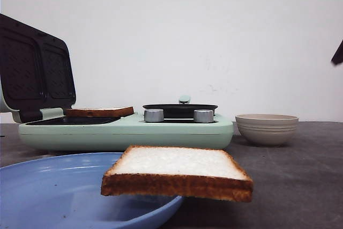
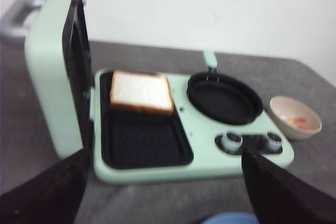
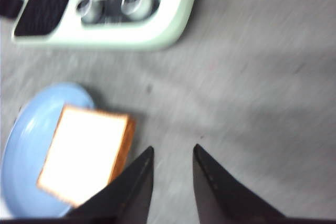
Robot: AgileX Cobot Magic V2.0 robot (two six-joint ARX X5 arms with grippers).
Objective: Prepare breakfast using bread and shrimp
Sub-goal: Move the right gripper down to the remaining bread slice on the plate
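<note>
Plate (image 1: 48,191): blue, on the bench; I see one bread slice (image 1: 177,171) overhanging its rim.
Sandwich maker (image 2: 152,166): lid up, second slice (image 2: 140,92) in its rear well.
Bowl (image 2: 295,117): shrimp (image 2: 297,121) inside.
Left tool (image 2: 163,182): released.
Right tool (image 3: 172,153): slightly parted, empty.

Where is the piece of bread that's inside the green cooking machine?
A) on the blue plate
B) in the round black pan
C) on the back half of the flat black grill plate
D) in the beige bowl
C. In the left wrist view the bread slice lies on the far part of the grill plate of the green machine, beside the open lid, with the near part bare.
</note>
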